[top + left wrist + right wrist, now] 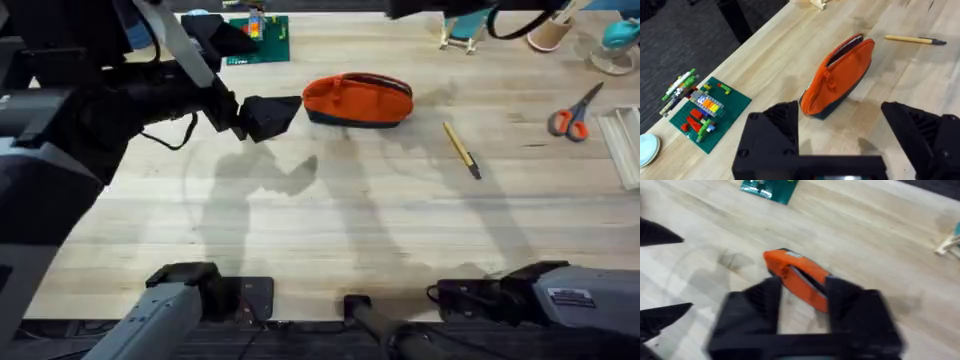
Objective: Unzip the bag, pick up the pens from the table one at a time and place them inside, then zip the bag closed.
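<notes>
The left arm stretches in from the left side of the overhead view, large and dark beneath the camera, its gripper well above the table with black fingers spread wide apart. The right gripper hangs above the tabletop, its two black fingers parted. Both arm bases sit at the near edge.

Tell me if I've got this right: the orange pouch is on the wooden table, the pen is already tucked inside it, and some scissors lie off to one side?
Not quite. The pen is not inside; the overhead view shows it lying on the bare table, apart from the orange pouch. The scissors do lie off to the side, beyond the pen.
</notes>
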`<control>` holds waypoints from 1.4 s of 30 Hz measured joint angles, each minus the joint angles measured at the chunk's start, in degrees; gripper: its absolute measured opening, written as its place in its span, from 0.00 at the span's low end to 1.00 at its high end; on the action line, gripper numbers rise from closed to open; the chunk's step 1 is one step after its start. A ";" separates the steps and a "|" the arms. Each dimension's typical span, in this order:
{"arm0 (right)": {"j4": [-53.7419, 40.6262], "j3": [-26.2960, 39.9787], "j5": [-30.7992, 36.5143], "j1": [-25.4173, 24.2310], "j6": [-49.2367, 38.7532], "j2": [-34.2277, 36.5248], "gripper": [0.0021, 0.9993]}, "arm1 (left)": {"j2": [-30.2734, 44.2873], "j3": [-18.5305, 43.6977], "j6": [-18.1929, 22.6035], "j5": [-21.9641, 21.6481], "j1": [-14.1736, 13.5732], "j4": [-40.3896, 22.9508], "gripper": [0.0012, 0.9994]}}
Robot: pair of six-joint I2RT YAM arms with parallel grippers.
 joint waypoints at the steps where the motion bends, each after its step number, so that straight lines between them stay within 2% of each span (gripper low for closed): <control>1: 0.07 0.02 0.09 -0.50 -0.49 0.00 0.30 | 0.00 0.00 0.00 -0.06 0.00 0.00 0.99; 3: 0.17 0.04 0.24 -1.35 -0.87 0.00 0.06 | 0.00 0.00 0.00 -0.08 0.00 0.00 0.99; 4: 0.24 0.04 0.30 -1.76 -1.08 0.00 0.04 | 0.00 0.00 0.00 -0.08 0.00 0.00 0.99; 9: 0.08 0.06 -0.03 -2.57 -1.70 0.00 0.03 | 0.00 0.00 0.00 -0.08 0.00 0.00 0.99; 12: -1.31 0.06 -2.45 -2.54 -3.43 0.00 0.03 | 0.00 0.00 0.00 -0.09 0.00 0.00 0.99; 23: -3.21 0.06 -6.09 -2.54 -25.27 0.00 0.03 | 0.00 0.00 0.00 -0.08 0.00 0.00 0.99; 29: -2.96 0.52 -6.13 -2.54 -31.34 0.07 0.03 | 0.00 0.00 0.00 -0.09 0.00 0.00 0.99; 35: -3.93 5.03 -6.17 -2.61 -33.09 1.90 0.03 | 0.00 0.00 0.00 -0.11 0.00 0.00 0.99; 42: -11.96 14.83 -6.18 -3.36 -33.51 8.80 0.03 | 0.00 0.00 -0.01 -0.12 0.00 -0.01 0.99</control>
